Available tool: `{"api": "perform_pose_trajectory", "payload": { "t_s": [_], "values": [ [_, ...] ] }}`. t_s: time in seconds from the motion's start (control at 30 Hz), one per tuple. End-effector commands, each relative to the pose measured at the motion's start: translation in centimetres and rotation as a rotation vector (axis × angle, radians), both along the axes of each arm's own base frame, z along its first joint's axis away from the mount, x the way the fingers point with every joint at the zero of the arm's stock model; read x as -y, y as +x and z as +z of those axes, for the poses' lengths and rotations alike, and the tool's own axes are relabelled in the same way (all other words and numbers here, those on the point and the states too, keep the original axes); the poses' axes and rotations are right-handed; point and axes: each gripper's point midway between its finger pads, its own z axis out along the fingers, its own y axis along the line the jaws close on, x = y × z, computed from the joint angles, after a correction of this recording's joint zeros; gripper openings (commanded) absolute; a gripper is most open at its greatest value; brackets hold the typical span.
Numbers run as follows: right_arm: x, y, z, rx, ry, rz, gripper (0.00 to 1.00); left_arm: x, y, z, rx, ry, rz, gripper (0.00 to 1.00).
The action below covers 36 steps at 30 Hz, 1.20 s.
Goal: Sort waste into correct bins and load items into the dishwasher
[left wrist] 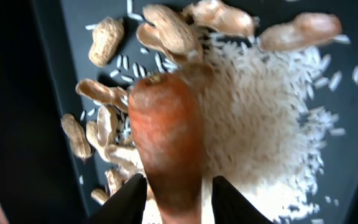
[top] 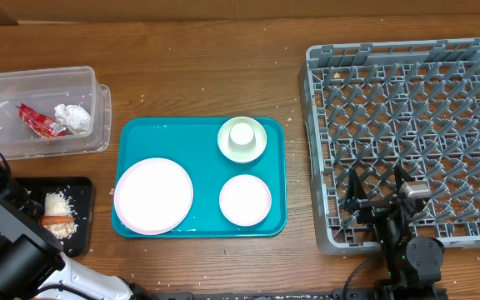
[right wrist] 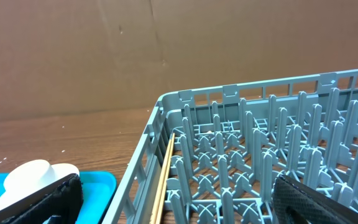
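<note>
- Left gripper (left wrist: 178, 190): hangs low over the black tray (left wrist: 61, 37), one finger on either side of the orange carrot stick (left wrist: 166, 130); cannot tell whether it pinches the stick or stands just off it (edges too blurred this close).
- Carrot stick, seen from overhead (top: 54, 218): lies on a heap of white rice (left wrist: 260, 112), with beige peanut shells (left wrist: 107, 40) scattered beside and beyond, all inside the black tray.
- Black tray from overhead (top: 83, 190): sits at the front left of the table (top: 207, 67), partly hidden under the left arm (top: 7, 242).
- Clear tub (top: 102, 108): stands behind the black tray; holds the red wrapper (top: 40, 121) and, just beside it, the white napkin ball (top: 76, 118).
- Teal tray (top: 202, 137): lies mid-table; carries the plate (top: 153, 195) at front left, a white bowl (top: 245, 200) at front right, and a second bowl (top: 226, 148) at back right with the small cup (top: 242, 133) standing in it.
- Right gripper (top: 380, 193): hovers over the near edge of the grey dish rack (top: 407, 108), fingers spread wide, gripping nothing.
- Right wrist view: shows two thin pale sticks (right wrist: 165, 180) lying side by side along the rack's left inner wall.
</note>
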Motion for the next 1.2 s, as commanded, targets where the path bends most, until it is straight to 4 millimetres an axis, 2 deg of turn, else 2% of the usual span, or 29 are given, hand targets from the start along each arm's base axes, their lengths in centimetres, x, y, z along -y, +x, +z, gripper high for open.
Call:
{"api": "perform_pose_trajectory", "payload": {
  "t_s": [0.0, 0.13, 0.17, 0.23, 0.27, 0.4, 0.5, 0.67, 0.87, 0.97, 1.03, 1.1, 1.17],
  "values": [
    [0.0, 0.0, -0.2, 0.004, -0.004, -0.001, 1.0, -0.7, 1.7, 2.3, 0.053, 0.009, -0.068, 0.38],
    [0.0, 0.0, -0.2, 0.004, -0.004, -0.001, 1.0, -1.2, 2.3, 4.4, 0.066, 0.012, -0.068, 0.4],
    [0.0, 0.0, -0.2, 0.004, -0.004, -0.001, 1.0, -1.2, 2.4, 4.8, 0.069, 0.01, -0.068, 0.5],
    [0.0, 0.0, -0.2, 0.004, -0.003, -0.001, 1.0, -1.1, 2.9, 5.3, 0.091, -0.003, -0.072, 0.92],
    [0.0, 0.0, -0.2, 0.004, -0.004, -0.001, 1.0, -0.8, 3.2, 5.3, 0.11, -0.02, -0.092, 0.96],
    [0.0, 0.0, -0.2, 0.004, -0.003, -0.001, 1.0, 0.6, 4.8, 5.4, 0.197, -0.1, -0.173, 0.96],
    [0.0, 0.0, -0.2, 0.004, -0.003, -0.001, 1.0, 1.3, 5.6, 6.1, 0.242, -0.113, -0.208, 0.96],
    [0.0, 0.0, -0.2, 0.004, -0.004, -0.001, 1.0, 2.2, 6.5, 11.1, 0.34, -0.007, -0.258, 0.96],
    [0.0, 0.0, -0.2, 0.004, -0.003, -0.001, 1.0, 4.2, 7.6, 18.4, 0.5, 0.166, -0.358, 0.93],
    [0.0, 0.0, -0.2, 0.004, -0.004, -0.001, 1.0, 6.7, 9.2, 20.8, 0.591, 0.187, -0.504, 0.93],
    [0.0, 0.0, -0.2, 0.004, -0.004, -0.001, 1.0, 8.8, 10.6, 21.5, 0.643, 0.167, -0.616, 0.93],
    [0.0, 0.0, -0.2, 0.004, -0.004, -0.001, 1.0, 11.6, 12.2, 21.8, 0.699, 0.118, -0.757, 0.94],
    [0.0, 0.0, -0.2, 0.004, -0.003, -0.001, 1.0, 15.2, 13.8, 22.0, 0.757, 0.052, -0.932, 0.95]
  ]
}}
